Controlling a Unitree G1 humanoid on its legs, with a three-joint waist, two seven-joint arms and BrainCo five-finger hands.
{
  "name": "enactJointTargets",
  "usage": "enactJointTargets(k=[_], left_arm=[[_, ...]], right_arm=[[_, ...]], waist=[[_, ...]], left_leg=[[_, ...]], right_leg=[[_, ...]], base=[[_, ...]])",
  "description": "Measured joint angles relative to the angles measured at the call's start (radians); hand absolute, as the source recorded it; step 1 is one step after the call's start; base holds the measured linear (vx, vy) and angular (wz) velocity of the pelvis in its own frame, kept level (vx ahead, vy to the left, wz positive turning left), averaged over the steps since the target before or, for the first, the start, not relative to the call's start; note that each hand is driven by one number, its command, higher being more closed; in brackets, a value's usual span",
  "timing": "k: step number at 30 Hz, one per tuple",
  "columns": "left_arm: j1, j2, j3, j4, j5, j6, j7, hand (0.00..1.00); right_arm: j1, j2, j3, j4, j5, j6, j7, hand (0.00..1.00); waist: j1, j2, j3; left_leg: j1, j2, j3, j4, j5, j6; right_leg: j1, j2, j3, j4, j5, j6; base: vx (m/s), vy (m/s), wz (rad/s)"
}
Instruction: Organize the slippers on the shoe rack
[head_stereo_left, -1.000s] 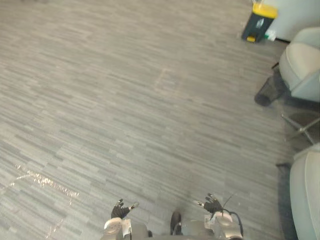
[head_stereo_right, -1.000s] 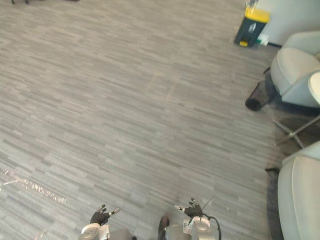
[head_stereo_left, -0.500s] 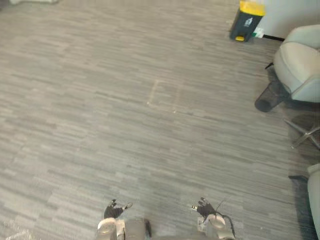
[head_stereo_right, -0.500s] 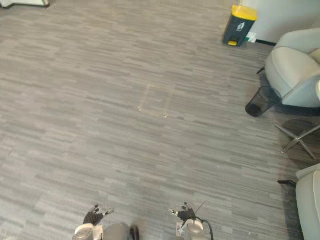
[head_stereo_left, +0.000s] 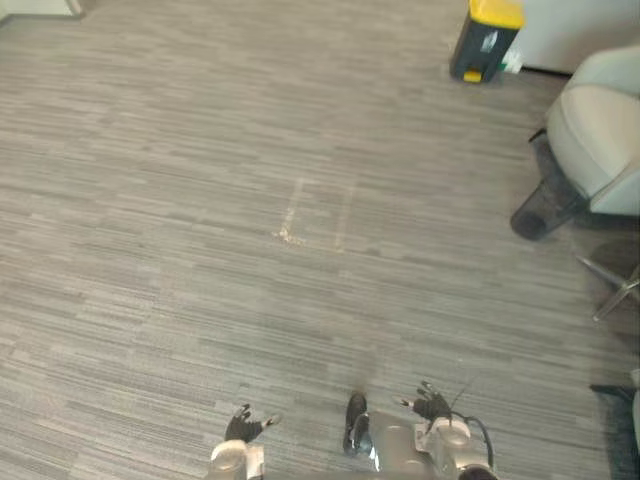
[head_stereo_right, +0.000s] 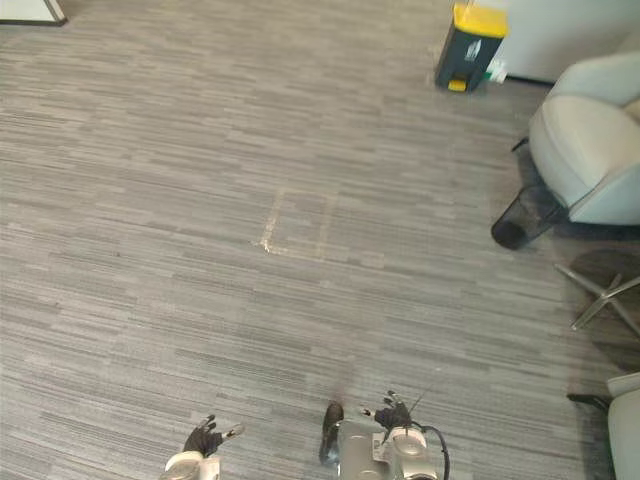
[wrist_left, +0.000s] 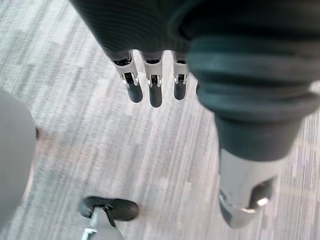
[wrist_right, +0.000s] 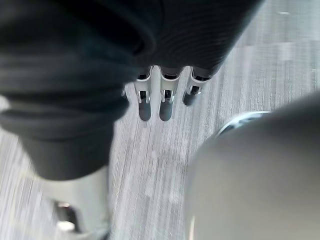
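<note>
Our left hand (head_stereo_left: 243, 428) and right hand (head_stereo_left: 430, 406) hang loose and empty over the grey floor (head_stereo_left: 300, 200), and we cannot tell which way the slippers lie.

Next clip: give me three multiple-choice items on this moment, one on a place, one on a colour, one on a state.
1. The bin stands: A between the hands; B ahead on the left; C ahead on the right.
2. Its lid is: A red; B yellow; C blue.
3. The left hand and right hand are: A both open; B both shut; C left shut, right open.
Answers: C, it stands far ahead on the right, beyond the armchair. B, the lid is yellow on a dark body. A, both hands' fingers are straight and hold nothing.
</note>
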Motion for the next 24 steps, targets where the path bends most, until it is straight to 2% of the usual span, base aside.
enactJointTargets(k=[1,2,3,4,5,6,7,8,9,10,11,12,14,15,16,17,18,19,20,21,22,23,24], left_arm=[[0.002,-0.007,0.021,-0.014,-0.001,0.0,0.001,0.0],[0.005,-0.016,0.04,-0.029,-0.001,0.0,-0.001,0.0],[0.003,-0.017,0.048,-0.039,-0.002,0.0,-0.001,0.0],[0.006,-0.016,0.05,-0.055,-0.003,0.001,0.0,0.0],[0.008,-0.015,0.05,-0.072,-0.004,-0.001,0.0,0.0],[0.009,-0.009,0.049,-0.08,-0.005,-0.005,0.0,0.0],[0.009,-0.006,0.048,-0.081,-0.005,-0.007,0.0,0.0],[0.008,0.001,0.045,-0.082,-0.007,-0.008,0.0,0.0],[0.008,0.008,0.03,-0.08,-0.01,-0.009,0.001,0.0],[0.009,0.008,0.026,-0.078,-0.01,-0.009,0.001,0.0],[0.002,0.022,0.015,-0.071,-0.013,-0.009,0.001,0.0],[-0.001,0.047,0.01,-0.058,-0.019,-0.009,0.005,0.0],[-0.001,0.062,0.01,-0.041,-0.022,-0.008,0.005,0.0],[-0.003,0.076,0.005,-0.014,-0.028,-0.003,0.005,0.0],[-0.003,0.077,0.004,-0.012,-0.029,-0.002,0.006,0.0],[-0.001,0.077,0.003,-0.007,-0.03,-0.002,0.006,0.0],[0.008,0.075,-0.003,-0.001,-0.029,-0.001,0.005,0.0],[0.009,0.075,-0.005,-0.001,-0.03,-0.001,0.005,0.0],[0.016,0.079,-0.034,0.003,-0.028,0.001,0.003,0.0],[0.015,0.083,-0.041,0.008,-0.028,0.001,0.002,0.0],[0.012,0.094,-0.049,0.018,-0.028,0.004,0.001,0.0],[0.011,0.095,-0.048,0.018,-0.029,0.011,0.003,0.0],[0.016,0.093,-0.05,0.021,-0.029,0.014,0.003,0.0]], right_arm=[[0.016,-0.002,0.011,-0.018,0.001,0.001,-0.001,0.0],[0.024,-0.002,0.015,-0.031,0.001,0.001,-0.005,0.0],[0.021,0.002,0.015,-0.031,0.002,0.003,-0.006,0.0],[0.022,0.007,0.017,-0.03,0.002,0.005,-0.007,0.0],[0.02,0.015,0.016,-0.024,0.003,0.007,-0.007,0.0],[0.009,0.025,0.017,-0.006,0.003,0.006,-0.007,0.0],[0.002,0.027,0.017,0.003,0.003,0.006,-0.007,0.0],[-0.006,0.03,0.016,0.02,0.003,0.007,-0.007,0.0],[-0.009,0.027,0.016,0.02,0.002,0.005,-0.007,0.0],[-0.009,0.024,0.017,0.021,0.002,0.005,-0.007,0.0],[-0.012,0.024,0.017,0.037,0.001,0.008,-0.009,0.0],[-0.012,0.034,0.03,0.056,0.001,0.01,-0.007,0.0],[-0.014,0.047,0.03,0.061,0.001,0.01,-0.007,0.0],[-0.023,0.048,0.026,0.075,0.0,0.01,-0.007,0.0],[-0.023,0.048,0.024,0.076,0.0,0.01,-0.007,0.0],[-0.022,0.047,0.017,0.078,0.0,0.01,-0.007,0.0],[-0.018,0.042,0.015,0.089,-0.001,0.01,-0.006,0.0],[-0.018,0.042,0.015,0.089,-0.001,0.01,-0.006,0.0],[-0.021,0.039,0.015,0.078,-0.002,0.008,-0.004,0.0],[-0.022,0.039,0.015,0.071,-0.003,0.008,-0.004,0.0],[-0.023,0.042,0.015,0.06,-0.003,0.006,0.001,0.0],[-0.026,0.038,0.014,0.052,-0.003,0.005,0.005,0.0],[-0.026,0.03,0.015,0.051,-0.003,0.004,0.005,0.0]], waist=[[0.006,0.001,0.001],[0.008,0.01,0.0],[0.008,0.014,0.001],[0.015,0.0,0.008],[0.027,-0.005,0.008],[0.036,-0.012,0.01],[0.037,-0.014,0.01],[0.037,-0.019,0.009],[0.038,-0.016,0.008],[0.039,-0.01,0.006],[0.05,-0.028,0.002],[0.052,-0.052,-0.014],[0.065,-0.067,-0.019],[0.067,-0.069,-0.02],[0.067,-0.069,-0.02],[0.067,-0.069,-0.021],[0.066,-0.06,-0.025],[0.066,-0.059,-0.027],[0.061,-0.058,-0.03],[0.058,-0.061,-0.028],[0.046,-0.065,-0.019],[0.042,-0.08,-0.013],[0.037,-0.065,-0.006]], left_leg=[[-0.071,0.02,0.003,0.179,0.086,-0.037],[-0.161,0.072,0.04,0.375,0.015,-0.027],[-0.203,0.1,0.075,0.45,-0.035,0.005],[-0.259,0.127,0.118,0.5,-0.097,0.035],[-0.319,0.14,0.161,0.491,-0.161,0.053],[-0.377,0.132,0.189,0.42,-0.208,0.062],[-0.395,0.124,0.195,0.379,-0.218,0.066],[-0.429,0.098,0.198,0.255,-0.226,0.063],[-0.454,0.061,0.185,-0.01,-0.177,0.069],[-0.454,0.054,0.173,-0.09,-0.124,0.07],[-0.429,0.013,0.187,-0.121,-0.074,0.092],[-0.416,-0.012,0.197,-0.148,-0.076,0.106],[-0.426,-0.024,0.185,-0.12,-0.089,0.12],[-0.409,-0.04,0.187,-0.099,-0.116,0.157],[-0.401,-0.046,0.188,-0.101,-0.119,0.158],[-0.375,-0.058,0.189,-0.11,-0.13,0.166],[-0.313,-0.074,0.188,-0.132,-0.166,0.17],[-0.305,-0.076,0.188,-0.137,-0.17,0.168],[-0.245,-0.096,0.182,-0.185,-0.21,0.173],[-0.227,-0.104,0.177,-0.197,-0.223,0.172],[-0.198,-0.12,0.166,-0.21,-0.235,0.182],[-0.144,-0.131,0.156,-0.233,-0.24,0.189],[-0.094,-0.129,0.148,-0.266,-0.24,0.189]], right_leg=[[0.06,0.002,0.01,-0.045,-0.015,0.001],[0.115,0.014,0.019,-0.075,-0.034,-0.003],[0.15,0.016,0.026,-0.083,-0.048,0.001],[0.196,0.013,0.04,-0.098,-0.07,0.003],[0.243,0.004,0.067,-0.118,-0.074,0.012],[0.279,-0.018,0.092,-0.142,-0.08,0.029],[0.29,-0.029,0.098,-0.149,-0.082,0.037],[0.314,-0.056,0.111,-0.162,-0.086,0.062],[0.342,-0.09,0.127,-0.179,-0.103,0.109],[0.35,-0.094,0.133,-0.183,-0.11,0.128],[0.37,-0.126,0.153,-0.192,-0.121,0.152],[0.367,-0.129,0.145,-0.245,-0.058,0.143],[0.373,-0.133,0.121,-0.26,-0.017,0.143],[0.386,-0.152,0.133,-0.231,0.01,0.165],[0.386,-0.157,0.139,-0.219,0.012,0.166],[0.384,-0.169,0.146,-0.172,0.014,0.166],[0.329,-0.189,0.182,0.017,0.022,0.18],[0.316,-0.192,0.187,0.049,0.024,0.183],[0.205,-0.215,0.236,0.31,0.069,0.216],[0.173,-0.22,0.251,0.386,0.088,0.216],[0.11,-0.234,0.268,0.536,0.069,0.204],[0.058,-0.234,0.258,0.646,0.009,0.169],[0.021,-0.224,0.233,0.688,-0.04,0.145]], base=[[0.47,-0.042,-0.08],[0.38,0.013,-0.12],[0.37,0.038,-0.18],[0.38,0.063,-0.34],[0.45,0.127,-0.59],[0.37,0.153,-0.6],[0.38,0.212,-0.54],[0.39,0.256,-0.47],[0.4,0.285,-0.44],[0.42,0.315,-0.37],[0.5,0.318,-0.08],[0.42,0.246,-0.06],[0.33,0.166,0.03],[0.44,0.228,0.09],[0.46,0.239,0.15],[0.36,0.218,0.05],[0.35,0.217,0.02],[0.41,0.243,-0.02],[0.26,0.14,0.01],[0.31,0.112,0.14],[0.31,0.043,0.2],[0.32,0.019,0.2],[0.34,-0.014,0.2]])
